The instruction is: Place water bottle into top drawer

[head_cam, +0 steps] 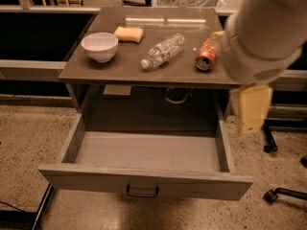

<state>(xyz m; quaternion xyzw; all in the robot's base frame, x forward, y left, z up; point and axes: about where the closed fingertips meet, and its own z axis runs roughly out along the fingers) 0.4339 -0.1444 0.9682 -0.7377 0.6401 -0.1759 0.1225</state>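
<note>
So the water bottle (163, 50) is lying on its side on the grey tabletop (105, 71), roughly in the middle. Its white cap points toward the front-left and its base toward the back-right. It's clear crinkly plastic with a pale label band around it, and nothing is touching it.

Just to its right is an orange soda can (206, 57), also on its side with the open end facing the front. The can's right edge is hidden behind the robot's arm (268, 28). Left of the bottle there's a white bowl (100, 46) sitting upright. A yellow sponge (128, 34) lies behind the bowl, close to it but apart.

Below the tabletop the top drawer (144, 180) is pulled way out toward the camera. You can see its flat grey floor, and the small dark pull handle (142, 191) sits at the centre of the front panel.

The arm is a big white blob filling the upper right corner, very close to the camera. The yellowish gripper (250, 110) hangs under it, near the tabletop's right edge and higher than the tabletop, well apart from the bottle. From this angle I can't tell whether it's spread or closed up.

The floor is speckled, with a chair caster (269, 195) at the far right.
</note>
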